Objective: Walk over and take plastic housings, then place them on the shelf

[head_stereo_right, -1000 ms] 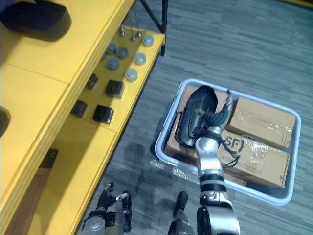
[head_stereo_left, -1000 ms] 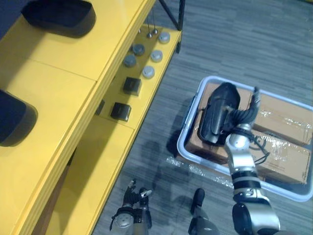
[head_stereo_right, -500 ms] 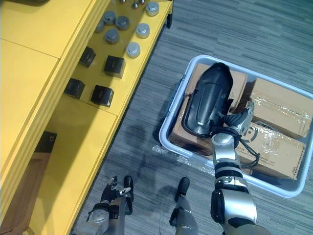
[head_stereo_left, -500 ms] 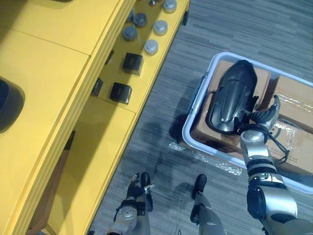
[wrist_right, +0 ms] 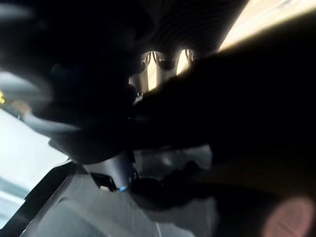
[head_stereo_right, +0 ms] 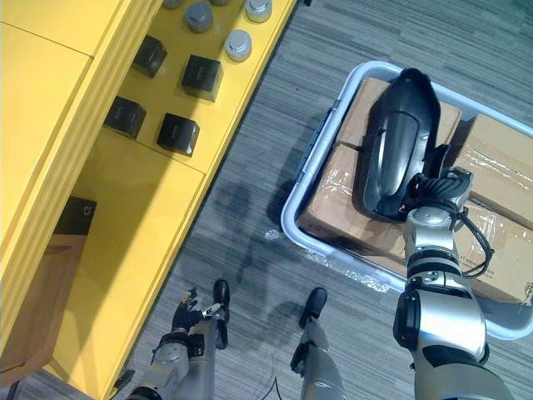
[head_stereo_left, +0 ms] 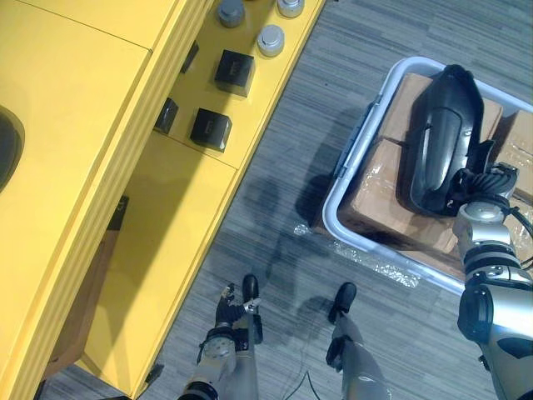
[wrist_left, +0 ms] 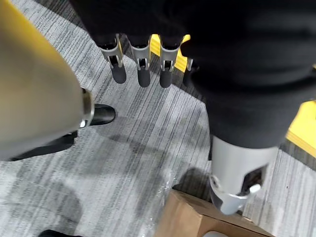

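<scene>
right hand [head_stereo_right: 435, 190] sat right at the near end of the black plastic housing [head_stereo_right: 396, 137], touching it, but honestly i couldn't tell if it had a real grip or was just resting there. the right wrist view was mostly dark housing up close, so no help. the housing lay lengthwise across the cardboard boxes [head_stereo_right: 333, 204] inside the white bin [head_stereo_right: 289, 218], along the bin's edge that faces the shelf, with its far end near the bin's far corner.

left hand [head_stereo_right: 193, 315] hung low over the floor beside the shelf's front edge, fingers [wrist_left: 143, 69] loose and straight, holding nothing.

progress-wise, i'd call it late. the walk to the bin looked done and the pickup was in hand at best. carrying this housing over and setting it down were not yet done. the yellow shelf [head_stereo_left: 75, 100] stood well apart from the bin. its lower board had small black blocks [head_stereo_right: 178, 133] and grey round pieces [head_stereo_right: 237, 43] toward the far end, with bare board nearer. a dark rounded shape [head_stereo_left: 7, 150] at the left edge of the upper board was a housing already placed.
</scene>
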Tool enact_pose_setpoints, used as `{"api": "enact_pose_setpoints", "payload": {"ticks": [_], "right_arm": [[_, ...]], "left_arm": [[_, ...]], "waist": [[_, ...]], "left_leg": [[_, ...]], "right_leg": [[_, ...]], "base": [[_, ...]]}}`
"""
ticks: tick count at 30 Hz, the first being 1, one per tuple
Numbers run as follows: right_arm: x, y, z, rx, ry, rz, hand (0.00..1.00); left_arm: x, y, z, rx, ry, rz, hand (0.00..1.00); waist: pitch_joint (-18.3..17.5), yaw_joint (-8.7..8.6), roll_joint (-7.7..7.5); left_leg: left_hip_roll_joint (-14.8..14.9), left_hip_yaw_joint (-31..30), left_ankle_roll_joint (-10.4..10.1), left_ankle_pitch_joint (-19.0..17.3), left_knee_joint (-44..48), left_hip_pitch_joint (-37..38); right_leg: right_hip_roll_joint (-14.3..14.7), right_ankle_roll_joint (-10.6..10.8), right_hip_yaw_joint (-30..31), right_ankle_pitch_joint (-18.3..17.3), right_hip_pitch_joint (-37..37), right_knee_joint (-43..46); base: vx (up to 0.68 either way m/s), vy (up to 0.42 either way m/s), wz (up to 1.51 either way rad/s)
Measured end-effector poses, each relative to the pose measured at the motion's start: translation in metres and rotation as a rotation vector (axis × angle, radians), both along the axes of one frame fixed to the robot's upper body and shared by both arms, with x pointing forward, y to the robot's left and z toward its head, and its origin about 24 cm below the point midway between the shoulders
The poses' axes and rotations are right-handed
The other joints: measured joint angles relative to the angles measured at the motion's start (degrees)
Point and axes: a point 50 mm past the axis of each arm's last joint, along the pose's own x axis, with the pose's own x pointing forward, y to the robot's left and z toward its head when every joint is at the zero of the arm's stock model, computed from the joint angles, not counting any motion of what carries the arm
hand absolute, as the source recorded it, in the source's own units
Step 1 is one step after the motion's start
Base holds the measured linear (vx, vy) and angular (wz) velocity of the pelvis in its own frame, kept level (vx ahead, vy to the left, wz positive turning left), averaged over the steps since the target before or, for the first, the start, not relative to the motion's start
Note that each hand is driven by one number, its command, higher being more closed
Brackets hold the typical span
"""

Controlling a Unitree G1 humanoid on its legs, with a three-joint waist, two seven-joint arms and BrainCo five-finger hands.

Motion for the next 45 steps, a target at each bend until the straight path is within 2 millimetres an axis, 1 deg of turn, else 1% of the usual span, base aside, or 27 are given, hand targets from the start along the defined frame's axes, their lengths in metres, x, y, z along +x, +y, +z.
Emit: {"api": "enact_pose_setpoints", "payload": {"ticks": [3,6,7,9,10,11,13,15,16,17,18,19,20,22,23,25,26,27,29,31,32,33,35,38,39,42,45], "right_arm": [[0.002,0.005,-0.005,-0.010,0.025,0.028,1.00],[0.004,0.010,-0.018,-0.028,0.096,0.048,1.00],[0.004,0.009,-0.022,-0.038,0.121,0.047,1.00],[0.002,0.009,-0.032,-0.058,0.166,0.050,1.00],[0.002,0.010,-0.033,-0.077,0.183,0.050,1.00],[0.001,0.013,-0.034,-0.154,0.209,0.058,1.00],[0.001,0.017,-0.033,-0.236,0.217,0.076,1.00],[0.001,0.026,-0.020,-0.343,0.176,0.105,1.00],[0.001,0.027,-0.018,-0.357,0.170,0.109,1.00],[0.001,0.032,-0.014,-0.411,0.160,0.132,1.00],[0.002,0.041,-0.012,-0.467,0.160,0.165,1.00],[0.003,0.044,-0.012,-0.498,0.165,0.178,1.00],[0.002,0.050,-0.016,-0.550,0.185,0.209,1.00],[0.002,0.057,-0.024,-0.573,0.203,0.235,1.00],[0.002,0.063,-0.033,-0.595,0.228,0.262,1.00],[0.000,0.073,-0.042,-0.647,0.248,0.303,1.00],[-0.002,0.082,-0.048,-0.680,0.255,0.335,1.00],[-0.002,0.087,-0.049,-0.699,0.252,0.355,1.00],[-0.005,0.111,-0.054,-0.744,0.222,0.430,1.00],[-0.008,0.123,-0.057,-0.783,0.215,0.469,1.00],[-0.012,0.128,-0.066,-0.794,0.224,0.491,1.00],[-0.013,0.132,-0.069,-0.792,0.224,0.503,1.00],[-0.017,0.150,-0.079,-0.793,0.217,0.560,1.00],[-0.023,0.169,-0.087,-0.805,0.194,0.627,1.00],[-0.026,0.179,-0.091,-0.803,0.180,0.660,1.00],[-0.034,0.196,-0.103,-0.810,0.180,0.732,1.00],[-0.040,0.207,-0.114,-0.825,0.194,0.784,1.00]], "left_arm": [[0.003,-0.004,0.005,-0.021,-0.025,0.002,0.00],[0.003,-0.006,0.012,-0.034,-0.063,0.006,0.00],[0.004,-0.006,0.016,-0.039,-0.084,0.007,0.00],[0.007,-0.007,0.032,-0.064,-0.160,0.000,0.00],[0.008,-0.006,0.037,-0.070,-0.179,-0.001,0.00],[0.010,-0.006,0.047,-0.097,-0.225,-0.008,0.00],[0.011,-0.007,0.056,-0.133,-0.265,-0.030,0.00],[0.017,-0.007,0.077,-0.194,-0.344,-0.096,0.00],[0.018,-0.007,0.079,-0.206,-0.349,-0.106,0.00],[0.021,-0.010,0.085,-0.244,-0.364,-0.143,0.00],[0.024,-0.010,0.089,-0.273,-0.371,-0.167,0.00],[0.026,-0.010,0.091,-0.297,-0.374,-0.176,0.00],[0.030,-0.016,0.097,-0.349,-0.379,-0.214,0.00],[0.035,-0.020,0.104,-0.386,-0.382,-0.243,0.00],[0.037,-0.025,0.106,-0.422,-0.371,-0.269,0.00],[0.041,-0.035,0.109,-0.486,-0.351,-0.305,0.00],[0.045,-0.040,0.111,-0.529,-0.336,-0.319,0.00],[0.047,-0.042,0.112,-0.547,-0.331,-0.323,0.00],[0.054,-0.050,0.118,-0.609,-0.313,-0.334,0.00],[0.057,-0.056,0.123,-0.668,-0.307,-0.340,0.00],[0.057,-0.065,0.126,-0.712,-0.294,-0.355,0.00],[0.057,-0.069,0.126,-0.728,-0.287,-0.360,0.00],[0.055,-0.080,0.123,-0.764,-0.248,-0.379,0.00],[0.052,-0.091,0.122,-0.798,-0.218,-0.402,0.00],[0.051,-0.093,0.121,-0.803,-0.210,-0.412,0.00],[0.049,-0.098,0.119,-0.803,-0.187,-0.426,0.00],[0.047,-0.101,0.116,-0.718,-0.184,-0.465,0.00]], "waist": [[0.0,-0.06,0.04],[0.0,-0.07,0.06],[0.0,-0.15,0.07],[0.0,-0.54,0.07],[0.0,-0.67,0.07],[0.0,-1.09,0.07],[0.0,-2.20,0.07],[-0.2,-3.88,0.05],[-0.2,-3.91,0.02],[-1.3,-4.30,-0.05],[-2.7,-5.07,-0.14],[-3.5,-5.21,-0.22],[-5.0,-5.60,-0.61],[-6.3,-6.19,-1.15],[-7.9,-6.44,-1.63],[-9.8,-6.74,-2.07],[-11.1,-7.27,-2.22],[-11.5,-7.81,-2.25],[-14.1,-9.17,-2.44],[-14.5,-9.27,-2.65],[-15.8,-9.42,-2.66],[-16.5,-9.55,-2.71],[-17.7,-9.88,-2.77],[-19.1,-9.83,-2.81],[-19.5,-9.80,-2.93],[-20.1,-9.56,-2.97],[-21.1,-9.24,-3.07]], "left_leg": [[0.1,0.4,-0.1,0.1,-0.7,2.0],[0.0,1.3,-0.3,0.4,-2.4,6.2],[-0.1,1.4,-0.2,0.5,-3.0,7.2],[-0.4,1.4,-0.4,1.3,-4.8,9.5],[-0.5,1.4,-0.4,1.5,-5.3,10.1],[-0.6,1.3,-0.5,1.8,-6.2,12.0],[-0.8,1.0,-0.6,1.9,-7.0,14.0],[-1.1,1.1,-0.6,1.9,-8.0,17.7],[-1.1,1.3,-0.6,1.9,-8.2,18.3],[-1.3,1.7,-0.5,2.0,-9.0,19.7],[-1.5,1.9,-0.6,2.1,-10.0,20.7],[-1.5,2.1,-0.6,2.2,-10.5,21.2],[-1.6,2.4,-0.7,2.7,-12.0,22.6],[-1.6,2.6,-0.9,3.3,-13.8,24.3],[-1.5,3.2,-1.2,3.7,-15.2,25.7],[-1.3,4.4,-1.5,3.9,-16.8,28.1],[-1.2,4.9,-1.6,4.0,-17.7,29.3],[-1.2,4.9,-1.6,4.0,-18.1,29.9],[-1.2,5.6,-1.9,4.3,-20.0,31.6],[-1.2,6.6,-1.9,4.3,-21.0,33.7],[-1.2,6.8,-1.9,4.3,-21.6,34.5],[-1.2,6.9,-2.0,4.3,-21.8,34.6],[-1.2,7.5,-2.1,4.4,-22.7,36.4],[-1.2,7.6,-2.2,4.5,-23.0,36.9],[-1.3,7.6,-2.2,4.7,-23.1,36.9],[-1.3,7.2,-2.2,5.4,-24.1,38.1],[-1.5,6.4,-2.3,6.6,-25.8,38.6]], "right_leg": [[0.0,-0.2,0.5,-0.1,1.1,0.4],[-0.1,-0.2,1.2,-0.5,4.0,0.3],[-0.2,-0.2,1.2,-0.8,4.8,0.3],[-0.3,-0.1,0.9,-1.1,6.4,0.3],[-0.4,-0.1,0.8,-1.2,6.9,0.3],[-0.4,-0.1,0.5,-1.4,8.6,0.2],[-0.5,0.0,0.0,-1.7,10.6,0.1],[-0.7,0.2,0.0,-1.8,14.1,-0.3],[-0.8,0.2,0.0,-1.8,14.4,-0.4],[-0.9,0.4,0.1,-2.0,15.4,-0.8],[-1.0,0.6,0.1,-2.1,16.2,-1.3],[-1.0,0.6,0.2,-2.1,16.5,-1.7],[-0.9,0.6,0.3,-2.1,17.5,-2.4],[-0.6,0.6,0.3,-2.1,18.8,-3.4],[-0.4,0.5,0.7,-2.0,19.4,-4.0],[0.0,0.4,1.5,-1.8,21.0,-5.2],[0.1,0.4,1.6,-1.8,21.8,-5.9],[0.2,0.4,1.6,-1.8,22.4,-6.2],[0.5,0.4,2.0,-1.8,23.2,-7.1],[0.6,0.3,2.9,-1.8,24.4,-7.7],[0.7,0.3,2.9,-1.8,24.9,-8.0],[0.7,0.3,3.0,-1.8,24.9,-8.1],[0.8,0.3,3.2,-1.8,26.4,-8.8],[0.8,0.3,3.1,-1.8,26.9,-8.8],[0.8,0.3,3.1,-1.8,26.9,-8.8],[0.9,0.3,2.9,-1.8,27.9,-8.8],[0.9,0.3,2.3,-1.8,28.0,-8.8]], "base": [[0.02,-0.003,-0.06],[0.02,0.005,-0.03],[0.02,-0.009,0.05],[0.02,-0.018,0.11],[0.04,-0.021,0.12],[0.05,-0.019,0.11],[0.05,-0.007,0.15],[0.05,0.025,0.09],[0.03,0.027,-0.02],[0.02,0.013,-0.05],[0.02,0.014,-0.05],[0.05,-0.007,-0.03],[0.05,-0.016,-0.01],[0.07,-0.034,-0.04],[0.08,-0.033,-0.14],[0.11,-0.018,-0.22],[0.10,-0.011,-0.17],[0.09,-0.008,-0.08],[0.09,0.002,-0.12],[0.08,0.022,-0.20],[0.05,0.024,-0.14],[0.05,0.027,-0.07],[0.05,0.030,-0.07],[0.01,0.007,-0.01],[-0.03,0.024,0.03],[-0.06,0.012,0.05],[-0.08,0.017,0.12]]}}
